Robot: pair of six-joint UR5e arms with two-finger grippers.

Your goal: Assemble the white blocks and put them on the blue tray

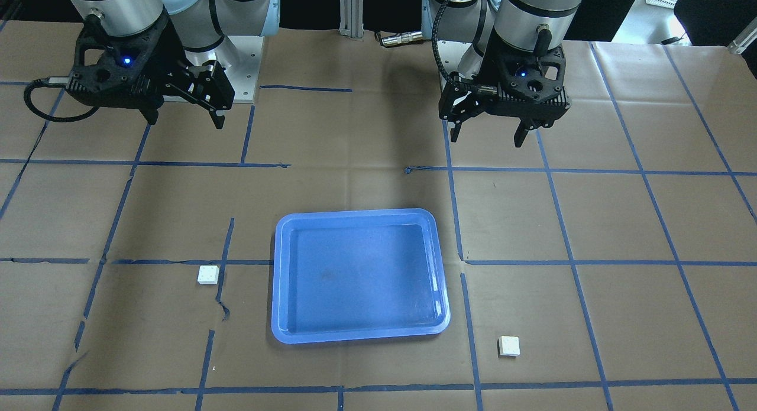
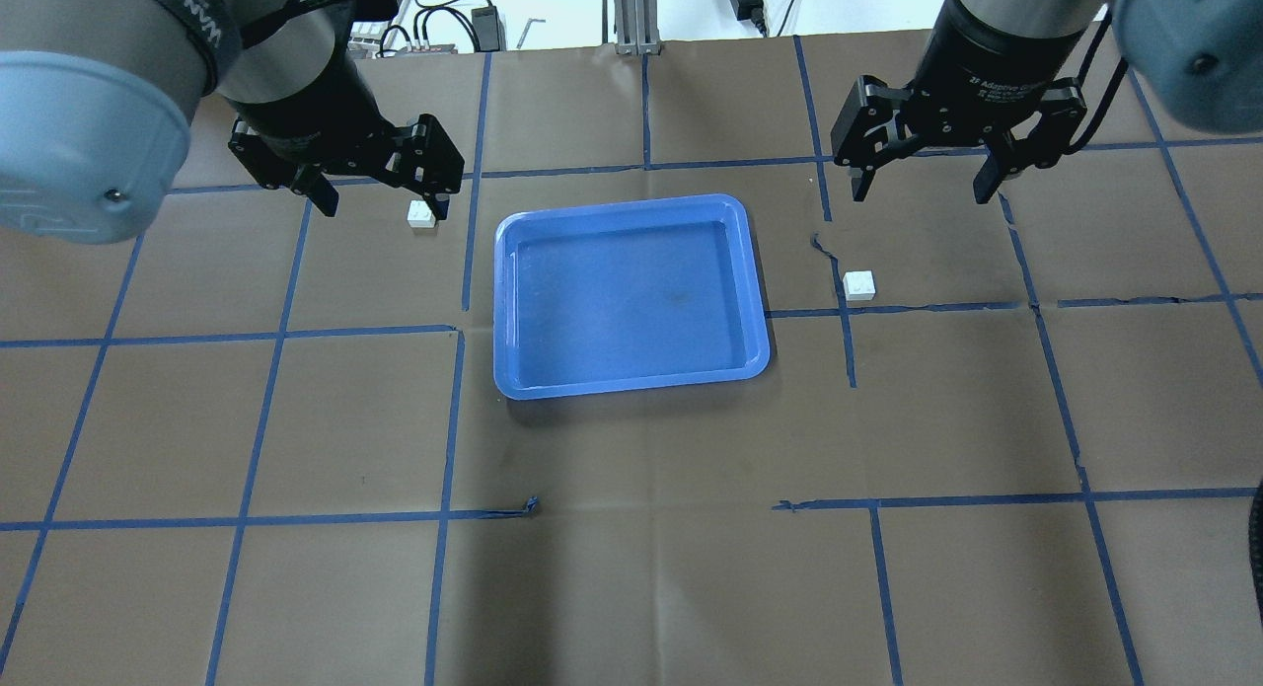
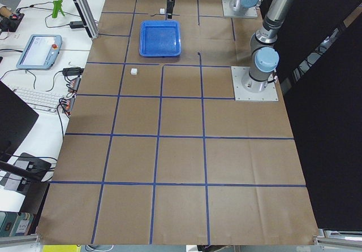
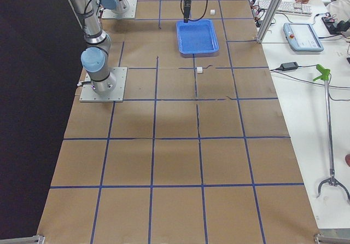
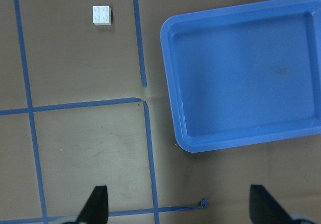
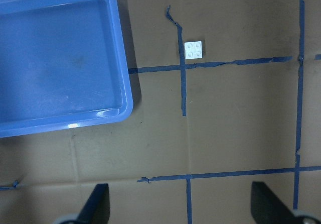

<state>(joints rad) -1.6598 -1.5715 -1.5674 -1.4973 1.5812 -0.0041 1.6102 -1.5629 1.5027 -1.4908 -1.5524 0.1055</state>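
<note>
The blue tray (image 2: 631, 301) lies empty at the table's middle; it also shows in the front view (image 1: 358, 275). One white block (image 2: 422, 214) lies on the brown paper left of the tray, at its far corner (image 1: 509, 345) (image 5: 102, 15). The other white block (image 2: 859, 284) (image 1: 207, 275) (image 6: 194, 49) lies right of the tray. My left gripper (image 2: 385, 210) hangs open and empty above the table, nearer the robot than the left block. My right gripper (image 2: 923, 194) hangs open and empty, nearer the robot than the right block.
Brown paper with a blue tape grid (image 2: 454, 419) covers the table. The tape is torn at a few spots (image 2: 824, 247). A keyboard (image 3: 34, 98) and a tablet (image 3: 38, 50) lie on the side bench beyond the table's far edge.
</note>
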